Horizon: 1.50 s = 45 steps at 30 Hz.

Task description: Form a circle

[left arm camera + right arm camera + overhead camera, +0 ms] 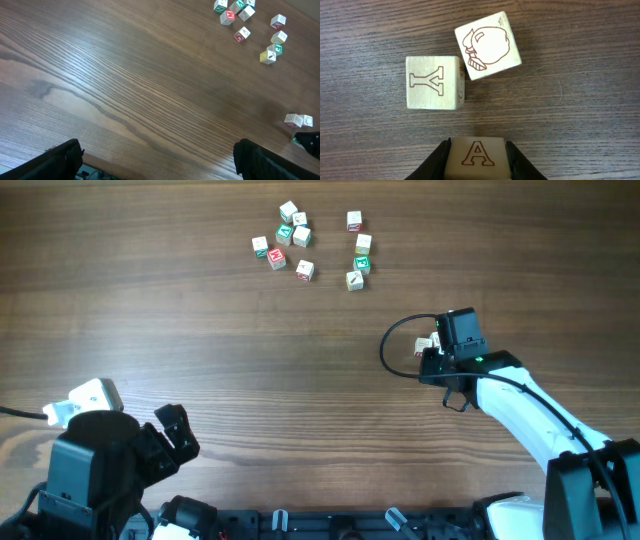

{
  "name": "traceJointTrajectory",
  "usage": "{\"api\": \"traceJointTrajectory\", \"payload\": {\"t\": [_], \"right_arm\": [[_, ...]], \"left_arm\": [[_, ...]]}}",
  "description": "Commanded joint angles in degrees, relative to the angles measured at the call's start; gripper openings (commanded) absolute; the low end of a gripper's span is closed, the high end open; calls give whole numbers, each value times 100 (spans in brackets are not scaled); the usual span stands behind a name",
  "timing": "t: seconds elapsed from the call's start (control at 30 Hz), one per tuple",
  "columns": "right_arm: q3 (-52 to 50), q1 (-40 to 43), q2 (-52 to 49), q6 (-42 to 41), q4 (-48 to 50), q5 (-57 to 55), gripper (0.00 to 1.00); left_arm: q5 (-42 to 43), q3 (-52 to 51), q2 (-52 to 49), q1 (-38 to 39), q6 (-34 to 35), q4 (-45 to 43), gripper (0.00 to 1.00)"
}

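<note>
Right gripper (477,145): jaws partly closed, clamped on the side faces of a cube marked A (477,156), letter upright to the wrist camera. Directly ahead of the fingertips, near but apart: a cube marked Y (434,82), square to the jaws, and a picture cube (487,46), turned askew, corner touching the Y cube. Farther out, seen from overhead: the circle (302,235), as yet a loose scatter in two clumps, well apart from the holding fingers, beyond them and toward the robot's left. Probable next carry: forward and leftward. Cubes without any long axis, so no wrist turn judged necessary. Left gripper (157,147): fully open, empty, near the front edge of the table (300,410), farther from the scatter.
</note>
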State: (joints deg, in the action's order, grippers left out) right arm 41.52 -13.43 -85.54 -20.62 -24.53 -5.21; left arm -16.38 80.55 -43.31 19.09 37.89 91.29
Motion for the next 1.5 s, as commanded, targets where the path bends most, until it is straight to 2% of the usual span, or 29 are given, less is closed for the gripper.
{"api": "traceJointTrajectory", "payload": {"t": [0.0, 0.03, 0.2, 0.37, 0.47, 0.57, 0.63, 0.7, 0.77, 0.83, 0.93, 1.03, 1.17, 1.47], "right_arm": [[83, -17, -42, -57, 92, -120, 53], [85, -17, -42, -57, 155, -122, 57], [160, -17, -33, -39, 450, -125, 67], [769, 39, -15, -109, 103, -129, 67], [901, 256, -17, -400, 24, -125, 64], [898, 472, -105, -297, 24, -262, 63], [898, 575, -293, 223, 192, -232, 63], [898, 581, -577, 396, 463, 118, 61], [898, 579, -817, 302, 680, 586, 60], [901, 579, -1064, -103, 1016, 492, 58], [901, 581, -1123, -192, 1296, 372, 56], [901, 581, -1158, -74, 1069, 160, 48], [901, 581, -1213, -35, 962, 46, 42], [901, 579, -1213, 258, 756, -247, 43]], "left_arm": [[28, 0, -13, -26, 74, -13, 100], [28, 0, -13, -26, 74, -13, 100], [28, 0, -13, -26, 74, -13, 100], [28, 0, -13, -26, 74, -13, 100], [28, 0, -13, -26, 74, -13, 100], [28, 0, -13, -26, 74, -13, 100], [28, 0, -13, -26, 74, -13, 100], [28, 0, -13, -26, 74, -13, 100], [28, 0, -13, -26, 74, -13, 100], [28, 0, -13, -26, 74, -13, 100], [28, 0, -13, -26, 74, -13, 100], [28, 0, -13, -26, 74, -13, 100], [28, 0, -13, -26, 74, -13, 100], [28, 0, -13, -26, 74, -13, 100]]}}
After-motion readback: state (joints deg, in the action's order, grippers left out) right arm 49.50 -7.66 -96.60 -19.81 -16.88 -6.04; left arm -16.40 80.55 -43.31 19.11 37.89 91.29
